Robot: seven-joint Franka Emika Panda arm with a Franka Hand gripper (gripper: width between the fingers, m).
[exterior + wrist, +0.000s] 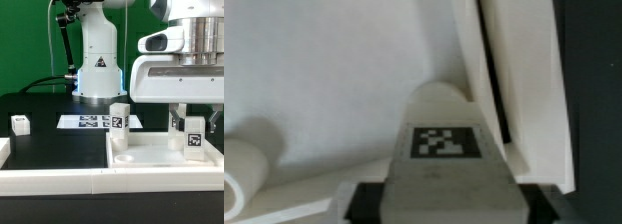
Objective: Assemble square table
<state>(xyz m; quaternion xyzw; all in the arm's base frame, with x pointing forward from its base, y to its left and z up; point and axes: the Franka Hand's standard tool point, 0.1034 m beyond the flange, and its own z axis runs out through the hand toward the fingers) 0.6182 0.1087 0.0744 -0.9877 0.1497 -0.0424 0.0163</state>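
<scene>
In the exterior view, the arm's two-finger gripper (193,120) hangs over the exterior view's right part of the white plastic square tabletop slab with a raised rim (150,152). It straddles a small white blocky leg bearing a black-and-white tag (193,138), which stands upright on that slab. The step in hand looks like taking hold of this leg. To do it well, the fingers should meet the leg's flat sides squarely and low enough that it does not tip, and the grip should then turn the leg in place, to screw it into the slab. A second tagged leg (120,117) stands upright near the slab's far corner on the exterior view's left. A third (20,123) lies well apart on the black counter (50,140), to the exterior view's left of the marker board (90,122). In the wrist view, the gripper (441,200) has the leg (441,110) centred between its dark pads (363,202), tag facing the camera. The tapered white body rests on the slab (331,70), just beside the rim (509,90). No gap shows at either pad, yet I cannot tell whether the leg is truly clamped or only flanked.
</scene>
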